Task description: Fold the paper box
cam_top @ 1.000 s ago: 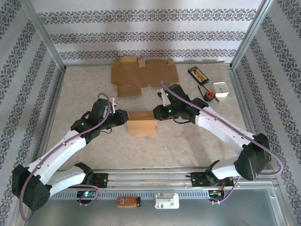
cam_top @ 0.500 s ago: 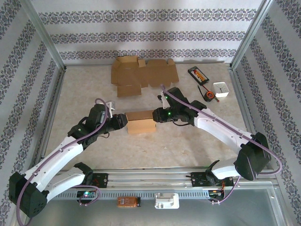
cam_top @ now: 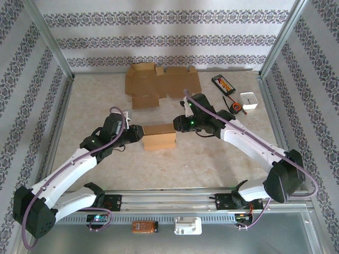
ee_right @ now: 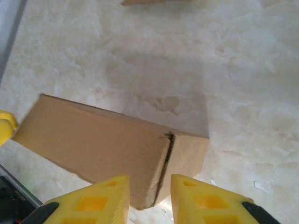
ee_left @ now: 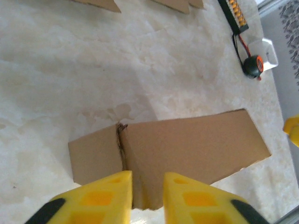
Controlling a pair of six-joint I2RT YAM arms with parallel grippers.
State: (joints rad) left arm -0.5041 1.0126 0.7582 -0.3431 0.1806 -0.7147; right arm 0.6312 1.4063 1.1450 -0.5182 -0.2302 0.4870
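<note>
The paper box (cam_top: 160,136) is a closed brown cardboard block lying on the table between my two arms. My left gripper (cam_top: 141,133) is at its left end. In the left wrist view the box (ee_left: 187,144) has its near corner between the yellow fingers of the left gripper (ee_left: 147,179), which stand narrow and shut on it. My right gripper (cam_top: 176,126) is at the box's right end. In the right wrist view the seam corner of the box (ee_right: 103,140) partly fills the gap of the right gripper (ee_right: 149,184), which is part open.
A flat unfolded cardboard sheet (cam_top: 159,84) lies at the back of the table. At the back right are a black and orange battery pack (cam_top: 223,83), a small white tub (cam_top: 249,100) and a black round part (cam_top: 235,108). Metal frame posts border both sides.
The left gripper widened for a moment and has closed again on the box's left end. The right gripper shifted slightly at the right end. The box has barely moved.
</note>
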